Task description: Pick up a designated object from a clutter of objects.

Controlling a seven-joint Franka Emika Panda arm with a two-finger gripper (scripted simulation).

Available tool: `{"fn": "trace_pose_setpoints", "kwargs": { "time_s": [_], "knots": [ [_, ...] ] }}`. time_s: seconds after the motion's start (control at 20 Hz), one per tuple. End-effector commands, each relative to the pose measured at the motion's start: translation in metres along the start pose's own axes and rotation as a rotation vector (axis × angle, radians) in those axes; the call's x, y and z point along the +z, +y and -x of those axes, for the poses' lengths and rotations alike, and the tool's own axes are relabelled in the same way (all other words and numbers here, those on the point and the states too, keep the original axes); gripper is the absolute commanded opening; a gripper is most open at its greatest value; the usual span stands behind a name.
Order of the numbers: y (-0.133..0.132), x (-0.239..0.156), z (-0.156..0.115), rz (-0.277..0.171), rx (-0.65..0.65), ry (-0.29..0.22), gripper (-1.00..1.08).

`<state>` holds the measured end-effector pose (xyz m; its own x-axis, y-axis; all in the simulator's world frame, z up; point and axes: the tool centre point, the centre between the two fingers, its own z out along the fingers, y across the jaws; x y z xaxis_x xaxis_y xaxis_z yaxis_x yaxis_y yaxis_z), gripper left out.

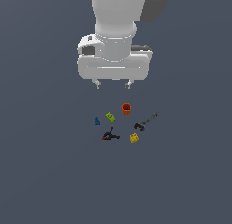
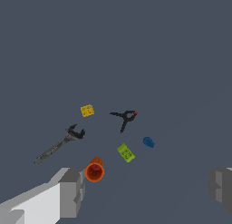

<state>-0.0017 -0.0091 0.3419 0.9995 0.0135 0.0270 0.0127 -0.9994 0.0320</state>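
Yellow block (image 1: 134, 138), unmarked, beside wrench (image 1: 147, 121)

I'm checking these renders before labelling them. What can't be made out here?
- Arm above the hand: cut off by the exterior view's top edge.
- Fingers: wrist view shows only parts, cut by its lower and side edges.
- Blue figure: too small in both views to tell its shape.
- Yellow block studs: only faint dots.
- Cup inside: too small to tell if it holds anything.
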Motion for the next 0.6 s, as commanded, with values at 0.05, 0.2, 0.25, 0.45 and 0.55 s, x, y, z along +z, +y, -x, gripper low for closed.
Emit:
{"fn": "trace_pose_setpoints", "kwargs": {
  "time_s": [0.05,0.2,0.25,0.45,0.55],
  "knots": [
    [0.0,0.0,0.0,0.001,-0.002,0.0,1.0],
    [-0.002,0.006,-0.003,0.001,-0.009,-0.001,1.0],
    [-0.003,0.009,-0.004,0.001,-0.013,-0.001,1.0],
    [-0.01,0.026,-0.012,0.002,-0.037,-0.003,1.0],
    [-0.015,0.039,-0.016,0.001,-0.054,-0.004,1.0]
  ]
}}
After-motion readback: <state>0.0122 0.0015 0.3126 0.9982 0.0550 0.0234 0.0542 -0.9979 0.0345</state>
